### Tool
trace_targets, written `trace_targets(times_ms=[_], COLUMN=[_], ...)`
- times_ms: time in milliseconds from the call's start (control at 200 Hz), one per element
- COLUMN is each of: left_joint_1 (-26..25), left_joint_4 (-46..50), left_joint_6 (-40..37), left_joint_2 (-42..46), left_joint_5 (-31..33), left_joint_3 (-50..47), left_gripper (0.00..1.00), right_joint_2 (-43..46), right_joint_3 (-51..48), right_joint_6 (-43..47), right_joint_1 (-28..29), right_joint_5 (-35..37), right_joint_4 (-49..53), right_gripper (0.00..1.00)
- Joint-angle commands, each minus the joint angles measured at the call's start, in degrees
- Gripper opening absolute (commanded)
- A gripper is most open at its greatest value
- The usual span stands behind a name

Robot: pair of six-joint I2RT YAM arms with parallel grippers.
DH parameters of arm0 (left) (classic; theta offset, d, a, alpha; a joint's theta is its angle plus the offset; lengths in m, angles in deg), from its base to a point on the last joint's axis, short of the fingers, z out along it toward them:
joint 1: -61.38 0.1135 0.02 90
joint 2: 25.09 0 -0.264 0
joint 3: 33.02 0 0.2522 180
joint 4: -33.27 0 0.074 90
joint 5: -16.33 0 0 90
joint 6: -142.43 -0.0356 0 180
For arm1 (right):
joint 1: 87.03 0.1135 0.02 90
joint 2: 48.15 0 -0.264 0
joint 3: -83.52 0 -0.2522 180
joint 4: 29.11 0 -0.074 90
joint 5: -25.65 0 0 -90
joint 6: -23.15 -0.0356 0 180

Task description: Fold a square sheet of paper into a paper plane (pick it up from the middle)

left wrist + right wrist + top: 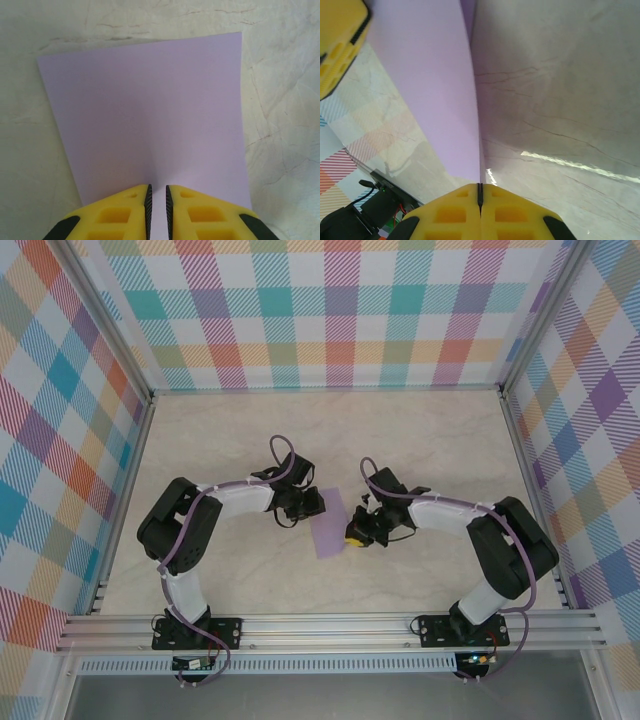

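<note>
The square sheet of paper [330,524], plain lavender, stands tilted off the table between my two grippers. My right gripper [480,192] is shut on one edge of the sheet [430,90], which rises edge-on from its yellow fingers. My left gripper [157,199] sits at the left edge of the sheet [145,110]; its jaws stand a narrow gap apart with paper showing in the gap. A faint ridge in the paper runs up from that gap. One left finger [337,45] shows beside the sheet in the right wrist view. From above, the left gripper [308,503] and right gripper [357,533] flank the paper.
The marble-pattern table [420,440] lies under the sheet. Checked walls [330,310] close in the back and both sides. An aluminium rail [330,628] carries both arm bases along the near edge.
</note>
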Motion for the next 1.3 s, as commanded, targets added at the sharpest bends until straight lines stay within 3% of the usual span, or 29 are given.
trace_targets(times_ms=[0, 620, 830, 1295], left_joint_1=[0.5, 0.6, 1.7, 2.0], left_joint_4=[1.6, 2.1, 3.1, 4.5], left_joint_6=[-1.1, -1.6, -2.8, -1.5], left_joint_2=[0.2, 1.8, 4.9, 0.4], left_joint_5=[1.2, -0.3, 1.5, 2.1], left_joint_3=[-0.7, -0.2, 1.3, 0.8], left_gripper=[0.17, 0.17, 0.19, 0.15], right_joint_2=[-1.8, -10.4, -12.7, -13.7], right_joint_3=[2.1, 9.2, 10.3, 9.5], right_joint_6=[1.1, 1.3, 1.3, 0.2], right_joint_1=[0.4, 2.9, 3.8, 4.2], right_joint_5=[-1.1, -4.0, -2.3, 1.3], right_joint_4=[0.3, -8.7, -10.6, -12.0], right_gripper=[0.01, 0.01, 0.01, 0.01])
